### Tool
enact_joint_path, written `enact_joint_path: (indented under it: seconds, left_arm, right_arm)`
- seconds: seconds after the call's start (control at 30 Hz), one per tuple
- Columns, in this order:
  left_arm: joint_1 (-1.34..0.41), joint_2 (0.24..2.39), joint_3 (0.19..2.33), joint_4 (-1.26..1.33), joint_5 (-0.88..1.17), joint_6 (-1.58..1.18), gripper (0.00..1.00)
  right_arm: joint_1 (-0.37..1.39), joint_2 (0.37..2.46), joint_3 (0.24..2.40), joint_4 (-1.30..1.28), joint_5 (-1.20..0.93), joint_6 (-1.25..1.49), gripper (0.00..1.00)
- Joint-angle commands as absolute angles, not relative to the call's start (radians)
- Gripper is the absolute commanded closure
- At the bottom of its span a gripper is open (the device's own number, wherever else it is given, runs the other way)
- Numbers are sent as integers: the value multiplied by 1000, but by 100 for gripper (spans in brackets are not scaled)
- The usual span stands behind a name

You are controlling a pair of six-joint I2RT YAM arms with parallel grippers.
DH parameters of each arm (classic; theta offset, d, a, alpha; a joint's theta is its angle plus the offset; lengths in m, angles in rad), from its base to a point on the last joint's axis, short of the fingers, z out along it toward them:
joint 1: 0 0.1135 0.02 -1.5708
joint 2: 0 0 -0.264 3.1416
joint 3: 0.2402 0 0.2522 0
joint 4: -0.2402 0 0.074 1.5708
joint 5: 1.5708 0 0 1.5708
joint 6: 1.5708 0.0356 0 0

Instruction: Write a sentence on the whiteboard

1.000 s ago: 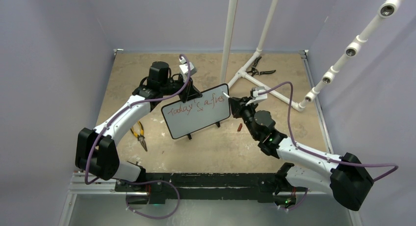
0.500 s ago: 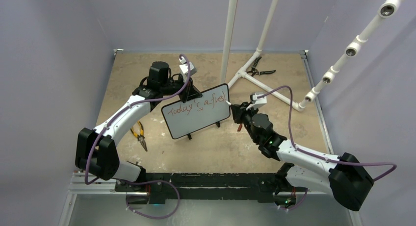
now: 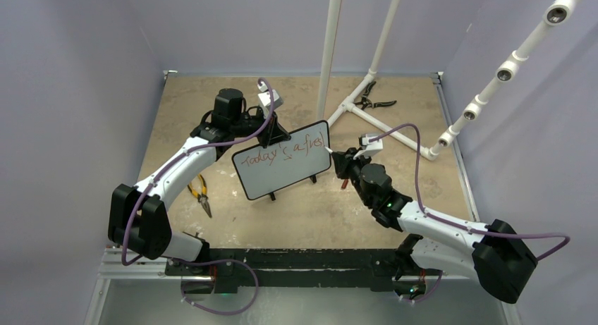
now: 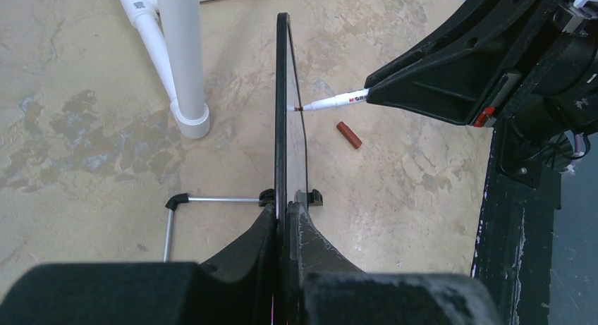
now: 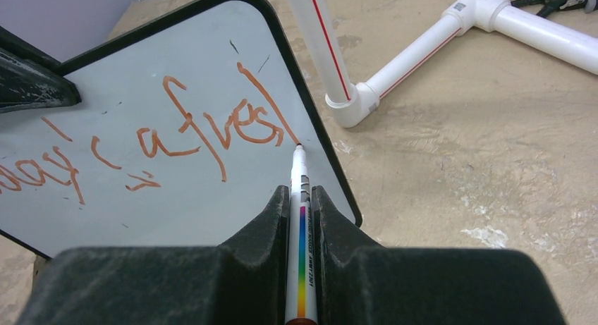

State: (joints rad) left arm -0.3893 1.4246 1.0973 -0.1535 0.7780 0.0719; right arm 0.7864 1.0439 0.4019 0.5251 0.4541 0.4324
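From above, the whiteboard stands tilted on its feet mid-counter, and the red sentence reaches "a fres" on the top line. The left wrist view shows the board edge-on: thin, light and likely to skid under pen pressure. The left pincer clamps its frame edge, a sensible hold. In the right wrist view, the right pincer is closed on the marker, whose tip touches the board near the right frame.

Whiteboard is showing a smooth, glossy face; marker is showing a shiny white plastic barrel; tabletop is looking matt, rough, mottled.
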Motion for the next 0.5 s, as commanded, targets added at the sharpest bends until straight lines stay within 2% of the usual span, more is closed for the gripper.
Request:
enact_joint_path:
  seconds: [0.0, 0.47]
  left_arm:
    - [-403, 1393, 1080, -161, 818, 89, 100]
    - [-404, 1390, 1080, -162, 818, 90, 100]
  right_arm:
    - [787, 1025, 458, 580, 480, 402, 100]
    - [787, 1045, 472, 588, 480, 394, 100]
